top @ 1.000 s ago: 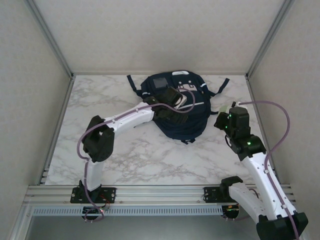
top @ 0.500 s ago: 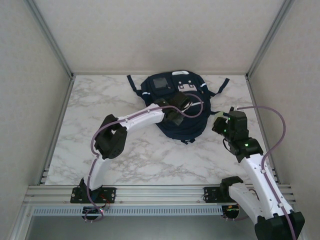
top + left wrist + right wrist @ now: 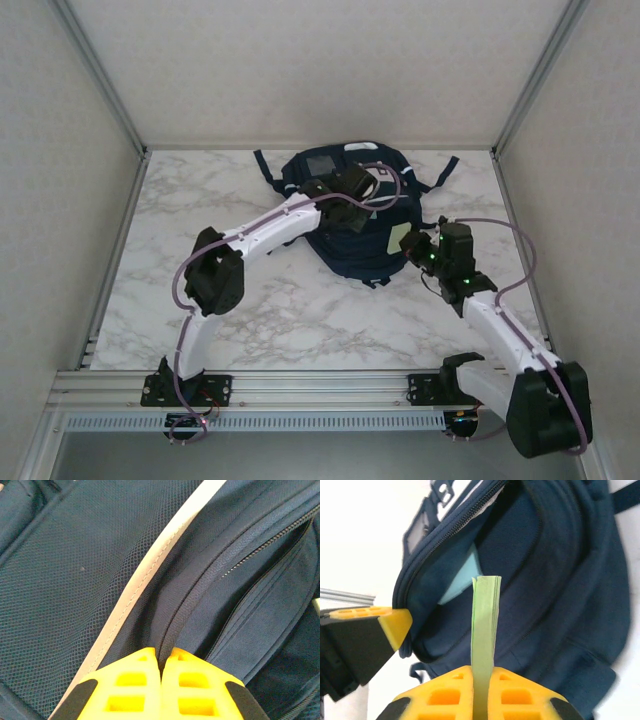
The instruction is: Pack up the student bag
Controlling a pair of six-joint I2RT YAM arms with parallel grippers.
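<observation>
The student bag point(image 3: 352, 255), dark navy with white stripes, lies at the back middle of the marble table. My left gripper point(image 3: 352, 200) is over its top and is shut on the bag's zipper rim point(image 3: 180, 615), the yellow fingers point(image 3: 130, 680) pinching the dark fabric edge. My right gripper point(image 3: 408, 245) sits at the bag's right side, shut on a thin pale green paper pad point(image 3: 485, 620) held edge-up. In the right wrist view the bag's mouth point(image 3: 465, 555) gapes open, with a light blue sheet point(image 3: 462, 582) inside and a left finger point(image 3: 390, 622) at its rim.
Dark straps point(image 3: 262, 165) trail off the bag's back corners toward the rear wall. White enclosure walls close three sides of the table point(image 3: 200, 210), and an aluminium rail point(image 3: 300, 385) runs along the near edge. Bare marble lies left of the bag and in front of it.
My left gripper has shut on the bag's zipper rim and drawn it slightly back. The right arm has swung left, bringing the green pad up to the bag's right side.
</observation>
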